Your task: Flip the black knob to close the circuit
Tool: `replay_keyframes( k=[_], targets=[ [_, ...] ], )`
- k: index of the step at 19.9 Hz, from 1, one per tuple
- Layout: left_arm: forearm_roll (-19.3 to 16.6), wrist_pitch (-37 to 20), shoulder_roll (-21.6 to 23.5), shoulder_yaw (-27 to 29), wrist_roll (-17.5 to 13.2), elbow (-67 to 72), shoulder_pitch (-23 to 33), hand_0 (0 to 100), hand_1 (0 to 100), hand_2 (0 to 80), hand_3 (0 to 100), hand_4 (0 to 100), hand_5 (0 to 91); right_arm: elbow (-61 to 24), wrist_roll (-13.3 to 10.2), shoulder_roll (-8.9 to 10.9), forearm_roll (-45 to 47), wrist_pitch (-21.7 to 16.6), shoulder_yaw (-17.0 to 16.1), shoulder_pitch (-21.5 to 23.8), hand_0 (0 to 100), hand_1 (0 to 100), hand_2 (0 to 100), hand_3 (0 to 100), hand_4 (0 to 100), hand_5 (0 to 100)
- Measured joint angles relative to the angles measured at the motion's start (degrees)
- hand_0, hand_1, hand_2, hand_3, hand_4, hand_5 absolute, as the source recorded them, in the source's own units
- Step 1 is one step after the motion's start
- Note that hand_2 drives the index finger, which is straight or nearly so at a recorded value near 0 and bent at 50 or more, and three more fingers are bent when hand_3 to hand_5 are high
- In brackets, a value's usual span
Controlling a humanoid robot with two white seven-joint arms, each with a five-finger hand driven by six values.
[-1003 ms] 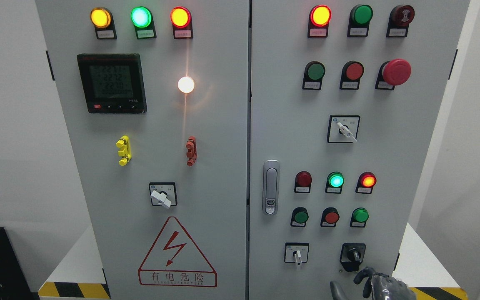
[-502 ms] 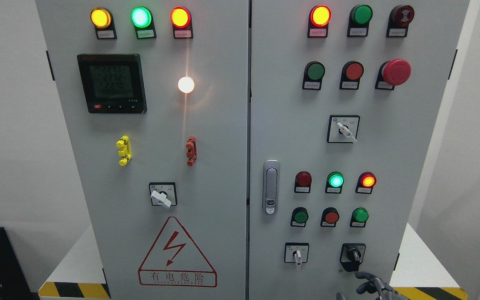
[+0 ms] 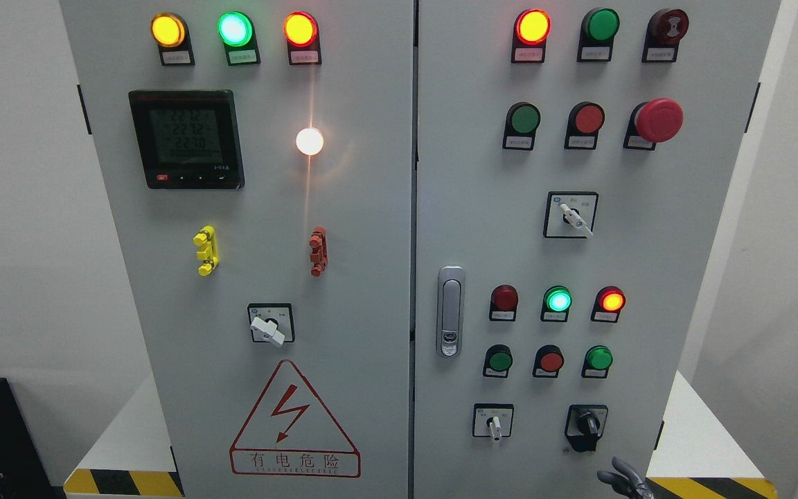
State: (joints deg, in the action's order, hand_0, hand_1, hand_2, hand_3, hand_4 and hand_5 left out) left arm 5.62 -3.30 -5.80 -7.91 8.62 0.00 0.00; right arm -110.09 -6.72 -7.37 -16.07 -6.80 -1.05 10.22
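**Black knob sitting untouched at the lower right of the panel**

The small black rotary knob (image 3: 587, 421) is sitting on its black mounting plate near the bottom right corner of the grey metal electrical cabinet (image 3: 371, 229), on the right door, with its pointer standing roughly upright. Just below and to the right of it, the robot's right hand (image 3: 624, 478) is poking up from the bottom edge of the picture; only a couple of dark grey fingertips (image 3: 612, 475) are showing, apart from the knob and holding nothing, and whether the fingers are spread or curled cannot be told. To the knob's left a white-handled selector switch (image 3: 494, 424) is sitting on a square black-framed plate. Above them a row of three round push buttons, green (image 3: 500, 360), red (image 3: 551, 361) and green (image 3: 599, 357), is lining up under three round indicator lamps, with the middle green lamp (image 3: 557, 300) and the right red lamp (image 3: 611, 301) glowing. A silver door latch handle (image 3: 450, 310) is standing upright at the left edge of the right door
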Motion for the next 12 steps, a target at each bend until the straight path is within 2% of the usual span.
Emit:
replay_keyframes(
  k=[3,7,12],
  targets=[
    [0.0,0.0,0.0,0.0,0.0,0.0,0.0,12,56,0.0,0,0,0.0,-1.2,2.5,0.04,5.4,-0.4,0.2,1.7,0,2,7,21,19,13],
    [0.0,0.0,0.0,0.0,0.0,0.0,0.0,12,56,0.0,0,0,0.0,-2.4,6.0,0.11,10.5,-1.0,0.5,3.2,0,0,0,12,8,3],
    [0.0,0.0,0.0,0.0,0.0,0.0,0.0,12,56,0.0,0,0,0.0,-3.4,9.0,0.15,13.8,-1.6,0.7,4.3,0,0,0,8,3,1]
  ],
)
